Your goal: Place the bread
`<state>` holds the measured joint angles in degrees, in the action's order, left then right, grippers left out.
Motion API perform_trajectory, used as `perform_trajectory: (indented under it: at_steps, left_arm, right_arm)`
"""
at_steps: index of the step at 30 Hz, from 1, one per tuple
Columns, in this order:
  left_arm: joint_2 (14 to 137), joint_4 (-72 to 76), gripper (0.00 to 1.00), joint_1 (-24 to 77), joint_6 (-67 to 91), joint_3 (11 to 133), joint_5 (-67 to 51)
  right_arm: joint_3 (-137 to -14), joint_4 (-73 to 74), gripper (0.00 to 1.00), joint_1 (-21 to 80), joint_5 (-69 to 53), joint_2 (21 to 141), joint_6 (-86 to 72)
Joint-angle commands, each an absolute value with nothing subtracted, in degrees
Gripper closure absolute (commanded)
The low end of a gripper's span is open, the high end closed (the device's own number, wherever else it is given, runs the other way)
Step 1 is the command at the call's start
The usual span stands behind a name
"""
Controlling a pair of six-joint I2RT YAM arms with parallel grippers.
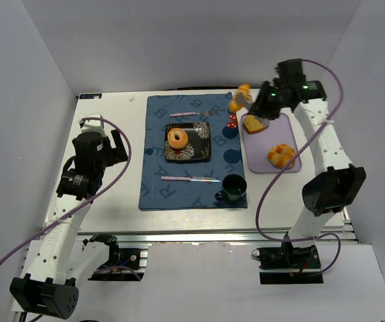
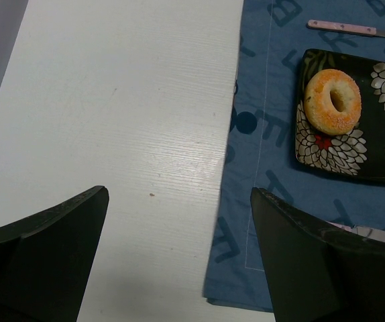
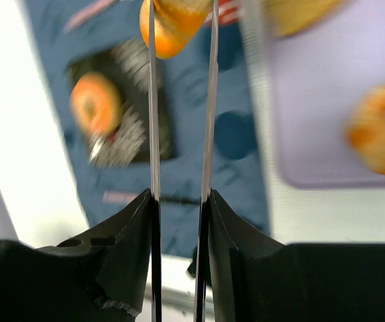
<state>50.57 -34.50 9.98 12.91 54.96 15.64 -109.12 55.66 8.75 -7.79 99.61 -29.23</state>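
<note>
The overhead view alone gives the whole layout: a blue placemat (image 1: 155, 181) lies in the middle of the tabletop (image 1: 112, 100). A black flowered plate (image 1: 202, 151) at its centre carries a sugared ring doughnut (image 1: 177, 138). A fork (image 1: 192, 113) lies along the mat's far edge, a knife (image 1: 189, 179) along its near edge, and a dark cup (image 1: 233, 186) stands at its near right corner. Just beside the mat's right edge is a lavender tray (image 1: 293, 131) with a toasted slice (image 1: 254, 124) at its far end and a knotted roll (image 1: 281, 155) nearer. From above, the right claw (image 1: 245, 98) reaches to the far right corner of the mat, next to the tray's far left corner, with the orange bread (image 1: 244, 88) at its tip and off the surface. How it grips cannot be read there. The right wrist view settles it, though it is blurred. The two thin fingers (image 3: 153, 100) stand nearly together, clamped on either side of the bread (image 3: 176, 23), which bulges out past the left finger. Mat, plate and tray show as smears below. The left wrist view shows what the overhead view does not make plain. The left claw (image 2: 179, 194) is spread wide with nothing between its dark fingers (image 2: 45, 235). It hangs over bare white tabletop at the mat's left edge. The plate and doughnut are sharp at the upper right, and the fork's pale handle shows past the plate's far side.
</note>
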Motion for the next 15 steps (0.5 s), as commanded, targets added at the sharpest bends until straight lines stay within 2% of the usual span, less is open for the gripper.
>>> perform_trajectory:
  at_steps: [1, 7, 15]
  left_arm:
    - [50.01, -34.54, 0.02, 10.28, 12.66, 55.02, 15.38]
    - [49.66, -34.98, 0.02, 10.28, 13.01, 55.02, 15.21]
    - [49.13, -35.68, 0.02, 10.28, 13.01, 55.02, 15.12]
  right_arm:
    - [-113.02, 58.09, 0.71, 17.81, -12.83, 102.38, -23.12]
    - [-111.45, 54.85, 0.71, 25.3, -13.45, 105.38, -23.99]
    - [-108.02, 52.03, 0.7, 29.26, -12.48, 108.1, -24.96]
